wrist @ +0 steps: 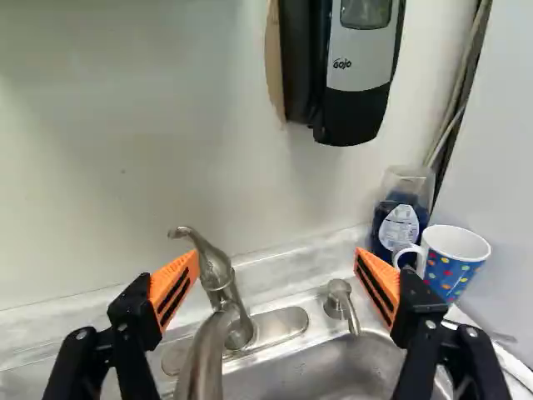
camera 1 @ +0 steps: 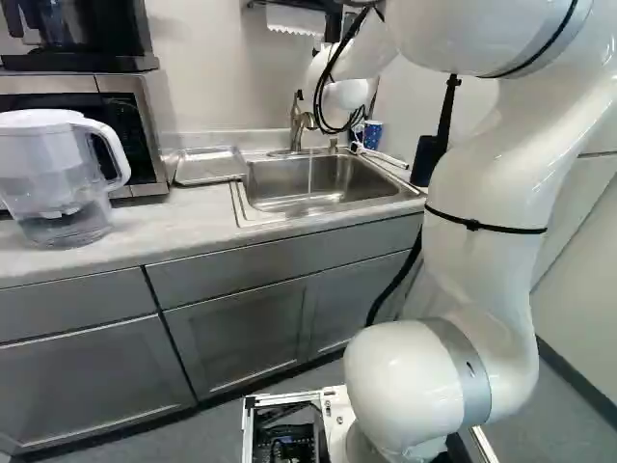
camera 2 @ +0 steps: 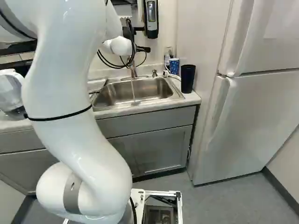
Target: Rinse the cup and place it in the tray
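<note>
A white robot arm (camera 2: 60,74) is extended over a steel sink (camera 1: 318,183), with its black gripper (camera 2: 143,49) held near the tap (wrist: 218,308). In the wrist view, the gripper (wrist: 277,260) is seen with its two orange-padded fingers spread wide and nothing gripped; the tap is framed between them. A thin stream of water can be seen falling into the sink. The blue cup with coloured dots (wrist: 454,267) is stood upright at the sink's back corner, beside a bottle of blue liquid (wrist: 401,221). In the right base view, a dark tumbler (camera 2: 188,78) is seen near the cup. A metal tray (camera 1: 210,166) is set on the counter across the sink from the cup, and is seen without anything in it.
</note>
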Tool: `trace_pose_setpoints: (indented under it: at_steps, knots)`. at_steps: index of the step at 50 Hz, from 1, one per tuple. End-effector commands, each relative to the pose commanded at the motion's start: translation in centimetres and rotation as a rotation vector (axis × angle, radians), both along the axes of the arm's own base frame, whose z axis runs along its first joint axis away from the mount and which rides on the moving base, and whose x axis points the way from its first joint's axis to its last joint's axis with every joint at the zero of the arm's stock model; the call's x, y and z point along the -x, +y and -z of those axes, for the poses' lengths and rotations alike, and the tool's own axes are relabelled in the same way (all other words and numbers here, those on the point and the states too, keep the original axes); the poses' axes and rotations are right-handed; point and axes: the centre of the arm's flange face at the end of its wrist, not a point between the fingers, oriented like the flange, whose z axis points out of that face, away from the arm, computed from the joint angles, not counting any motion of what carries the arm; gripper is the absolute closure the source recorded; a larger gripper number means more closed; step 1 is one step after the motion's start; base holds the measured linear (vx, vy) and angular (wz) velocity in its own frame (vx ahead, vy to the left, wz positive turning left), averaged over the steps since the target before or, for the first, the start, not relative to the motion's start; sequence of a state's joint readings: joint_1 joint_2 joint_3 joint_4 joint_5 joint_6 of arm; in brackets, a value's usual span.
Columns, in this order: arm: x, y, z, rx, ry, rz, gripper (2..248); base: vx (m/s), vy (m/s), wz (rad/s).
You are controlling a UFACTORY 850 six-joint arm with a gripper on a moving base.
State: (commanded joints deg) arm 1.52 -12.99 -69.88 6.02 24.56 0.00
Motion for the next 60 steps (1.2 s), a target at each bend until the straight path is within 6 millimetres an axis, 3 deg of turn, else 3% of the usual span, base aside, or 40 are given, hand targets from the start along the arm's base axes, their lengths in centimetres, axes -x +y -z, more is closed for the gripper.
trace_pose_setpoints:
  at_steps: [27,60]
  knots:
    - [1.1,-0.8,-0.1,0.000,0.003,0.013,3,0.000,0.000,0.000]
    - [3.9,-2.3,-0.2,0.000,0.009,0.039,3,0.000,0.000,0.000]
